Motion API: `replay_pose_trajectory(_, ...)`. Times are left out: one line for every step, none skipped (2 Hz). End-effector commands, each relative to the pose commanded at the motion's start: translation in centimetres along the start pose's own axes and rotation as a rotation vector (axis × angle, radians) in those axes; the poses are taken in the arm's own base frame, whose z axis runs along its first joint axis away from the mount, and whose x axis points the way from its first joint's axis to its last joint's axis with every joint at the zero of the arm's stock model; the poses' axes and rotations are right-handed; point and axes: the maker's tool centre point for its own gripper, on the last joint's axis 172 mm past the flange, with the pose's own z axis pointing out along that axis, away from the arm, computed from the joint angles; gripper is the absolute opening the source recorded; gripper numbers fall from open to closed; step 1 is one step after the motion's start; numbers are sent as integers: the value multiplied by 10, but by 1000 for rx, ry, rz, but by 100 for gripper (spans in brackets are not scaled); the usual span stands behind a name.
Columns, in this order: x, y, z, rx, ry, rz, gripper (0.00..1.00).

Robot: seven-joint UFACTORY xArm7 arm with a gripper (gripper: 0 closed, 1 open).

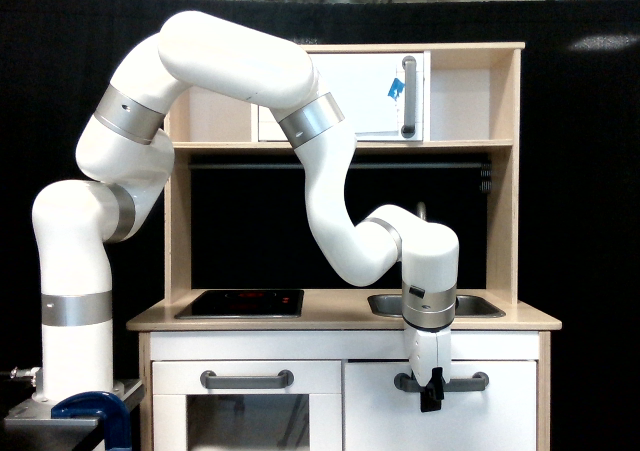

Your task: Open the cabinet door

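The cabinet door is the plain white panel at the lower right of the toy kitchen, and it stands slightly ajar. Its horizontal dark-grey bar handle runs across the door's top. My gripper points down at a tilt from the white wrist and its black fingers cross the left part of the bar. The front finger covers the bar, so the gap between the fingers is hidden.
The oven door with its own bar handle sits to the exterior view's left. The counter above holds a hob and a sink. An upper white door has a vertical handle. A blue clamp sits by the arm's base.
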Motion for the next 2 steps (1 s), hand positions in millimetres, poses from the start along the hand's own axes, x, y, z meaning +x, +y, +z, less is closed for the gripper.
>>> replay_pose_trajectory(3,25,-15,0,0,0,100)
replay_pose_trajectory(37,84,-47,0,0,0,100)
